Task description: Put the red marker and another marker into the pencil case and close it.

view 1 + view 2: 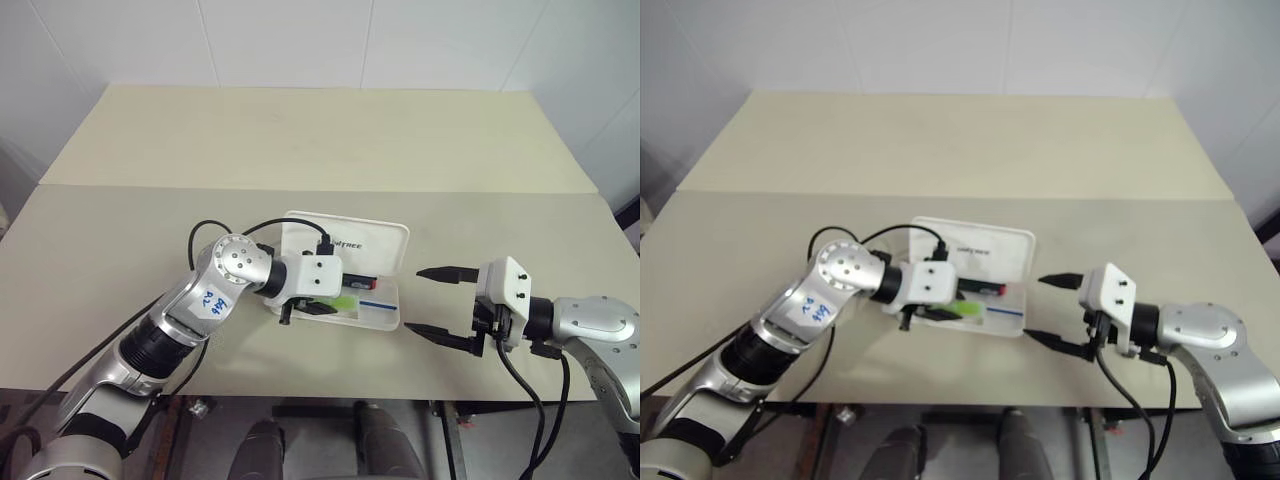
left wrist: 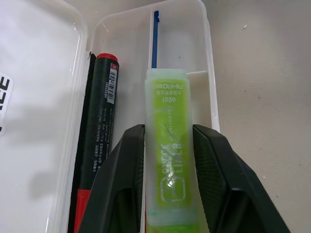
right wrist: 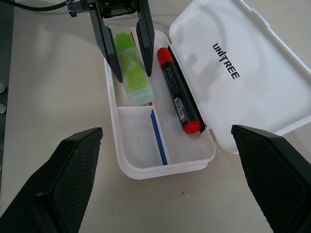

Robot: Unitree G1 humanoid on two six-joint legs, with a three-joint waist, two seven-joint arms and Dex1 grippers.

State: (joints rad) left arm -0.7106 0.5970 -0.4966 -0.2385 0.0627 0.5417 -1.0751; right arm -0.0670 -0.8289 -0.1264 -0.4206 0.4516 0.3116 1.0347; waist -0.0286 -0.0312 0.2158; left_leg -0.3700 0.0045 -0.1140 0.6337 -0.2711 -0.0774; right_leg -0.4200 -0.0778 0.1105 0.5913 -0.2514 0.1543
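**Green marker between the left fingers, inside the open case**

I see the white pencil case (image 3: 146,167) lying open near the middle of the beige table (image 1: 300,140), its lid (image 3: 248,73) laid back flat on the far side. The red marker (image 3: 178,97) already lies in the tray, along the hinge side, just beside the lid. The lime-green marker (image 2: 167,145) is in the tray too, beside the red one but apart from it. My left gripper (image 3: 125,63) reaches into the case from the left, and its two black fingers (image 2: 119,179) stand on either side of the green marker, touching it or almost; I cannot tell if they press it. A thin blue stripe (image 3: 159,138) lies in the right part of the tray. My right gripper (image 1: 440,305) hovers just right of the case, fingers spread wide, with nothing between them.
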